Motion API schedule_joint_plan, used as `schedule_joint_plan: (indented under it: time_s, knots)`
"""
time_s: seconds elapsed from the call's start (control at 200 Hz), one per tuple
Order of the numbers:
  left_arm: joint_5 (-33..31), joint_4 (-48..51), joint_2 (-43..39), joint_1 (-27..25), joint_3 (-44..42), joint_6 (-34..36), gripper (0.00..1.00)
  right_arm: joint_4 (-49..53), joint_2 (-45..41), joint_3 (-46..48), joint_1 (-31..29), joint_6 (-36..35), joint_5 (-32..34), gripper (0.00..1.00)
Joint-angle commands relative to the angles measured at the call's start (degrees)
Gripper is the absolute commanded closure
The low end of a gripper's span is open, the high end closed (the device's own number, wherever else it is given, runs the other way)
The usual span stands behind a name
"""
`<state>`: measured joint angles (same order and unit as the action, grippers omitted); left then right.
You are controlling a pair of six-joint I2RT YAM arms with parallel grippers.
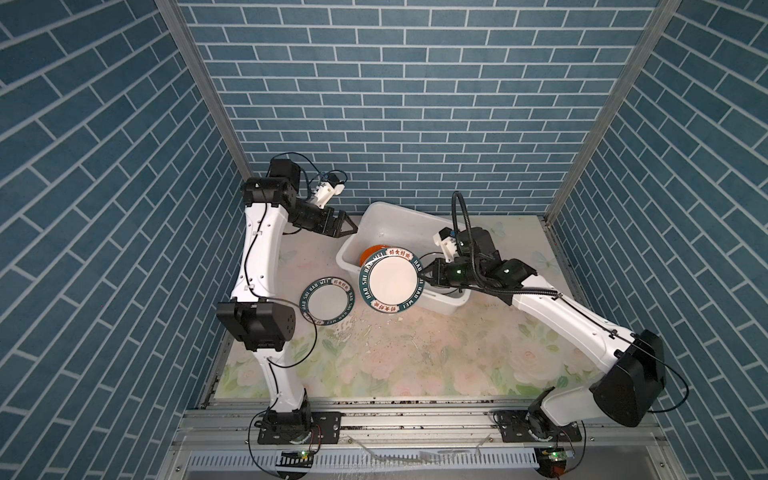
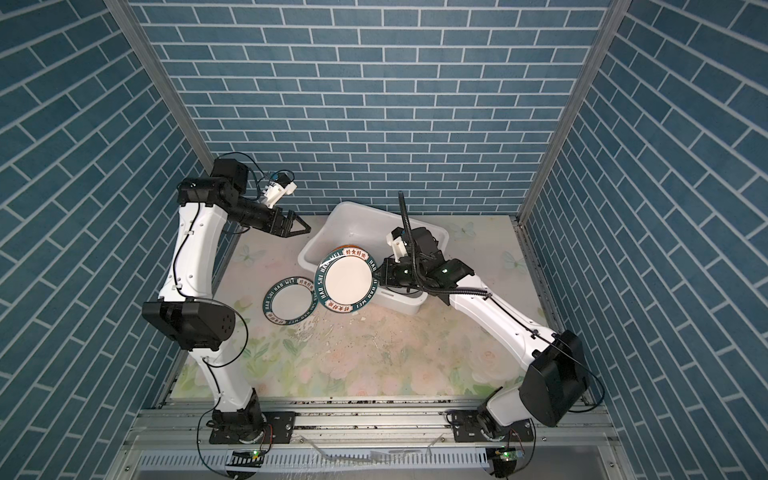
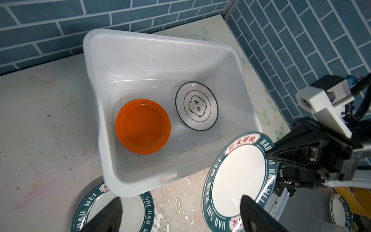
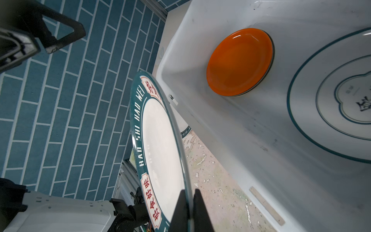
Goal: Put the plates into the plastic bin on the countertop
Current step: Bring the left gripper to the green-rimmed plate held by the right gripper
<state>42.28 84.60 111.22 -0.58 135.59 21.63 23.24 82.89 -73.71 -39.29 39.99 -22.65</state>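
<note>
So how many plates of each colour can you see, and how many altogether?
Round white plates with dark-green lettered rims: 3 (one on the flowered countertop, one in the shut right gripper, one off the countertop)
Round plain orange plate, in the white plastic bin: 1
Round white plate with thin green rings, in the bin: 1
Total: 5

We see 3 walls covered in a blue brick pattern with pale joints. The back wall (image 1: pixel 395 104) fills the top of both top views, while the left wall (image 1: pixel 83 208) and right wall (image 1: pixel 698 208) slant down the frame sides. The upper-left post (image 1: pixel 203 83) and upper-right post (image 1: pixel 618 83), both grey metal, mark the corners. The floral countertop (image 1: pixel 415 365) is scuffed at centre. Along the bottom run a grey rail (image 1: pixel 415 428) and a slotted white duct (image 1: pixel 395 460). Light is soft and even.
</note>
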Motion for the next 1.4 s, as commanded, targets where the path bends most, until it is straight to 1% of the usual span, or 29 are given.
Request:
schedule_joint_plan:
  time_s: [0.0,0.08,0.155,0.26,0.33,0.415,0.505,0.545,0.63,0.775,0.845,0.94,1.03,1.105,1.245,1.32,1.395]
  knots:
    - [-1.3,6.7,-0.1,0.0,2.1,5.4,0.08,2.6,-2.6,-2.9,1.7,-0.5,-0.5,1.0]
    - [-0.1,6.3,-1.5,0.0,-0.2,5.5,0.1,1.4,-3.4,-2.2,2.7,0.9,-0.4,1.0]
    - [1.1,4.2,-4.7,-0.1,-3.9,6.1,0.1,0.7,-3.9,-2.0,3.6,1.8,-0.3,1.0]
    - [1.1,-2.6,-9.7,-0.2,-13.0,3.1,0.09,1.0,-4.3,-2.7,4.7,1.9,-0.2,1.0]
    - [1.4,-4.7,-11.4,-1.3,-17.0,2.5,0.09,1.1,-4.6,-3.1,5.5,1.8,-0.6,1.0]
    - [0.1,-5.2,-11.7,-3.7,-19.1,2.3,0.12,1.1,-4.7,-3.6,6.7,1.5,-1.6,1.0]
    - [2.3,-8.6,-12.3,-5.3,-22.7,-1.1,0.13,0.4,-4.3,-4.1,8.0,1.8,-3.0,1.0]
    - [2.4,-9.0,-12.4,-6.3,-24.0,-1.4,0.14,-0.1,-3.9,-4.5,8.5,2.0,-4.0,1.0]
    - [-0.5,-8.6,-12.3,-8.7,-24.9,-1.2,0.15,-0.7,-3.4,-5.0,8.9,2.2,-4.9,1.0]
    - [0.7,-9.5,-11.7,-9.5,-25.3,-3.9,0.16,-1.5,-3.7,-4.7,9.3,2.8,-5.2,1.0]
    - [2.0,-9.9,-11.1,-9.5,-25.1,-4.8,0.17,-2.1,-4.0,-4.3,9.6,3.3,-5.4,1.0]
    - [5.8,-9.9,-10.0,-9.7,-24.9,-6.0,0.19,-2.4,-4.0,-4.1,10.0,3.9,-6.1,1.0]
    - [6.9,-11.0,-9.2,-10.3,-25.6,-7.8,0.19,-3.4,-3.9,-3.6,10.2,4.9,-6.9,1.0]
    - [9.3,-11.6,-8.2,-10.4,-25.9,-9.1,0.21,-4.9,-4.3,-2.6,10.1,6.1,-7.3,1.0]
    - [10.5,-11.8,-6.7,-10.4,-24.9,-9.7,0.26,-5.6,-5.4,-1.0,10.1,6.9,-6.9,1.0]
    - [12.2,-12.1,-5.9,-10.5,-24.5,-10.1,0.3,-5.9,-5.8,-0.2,10.1,7.2,-6.6,1.0]
    - [12.5,-12.2,-5.5,-10.7,-24.2,-10.3,0.36,-6.4,-6.2,0.7,10.1,7.6,-6.8,1.0]
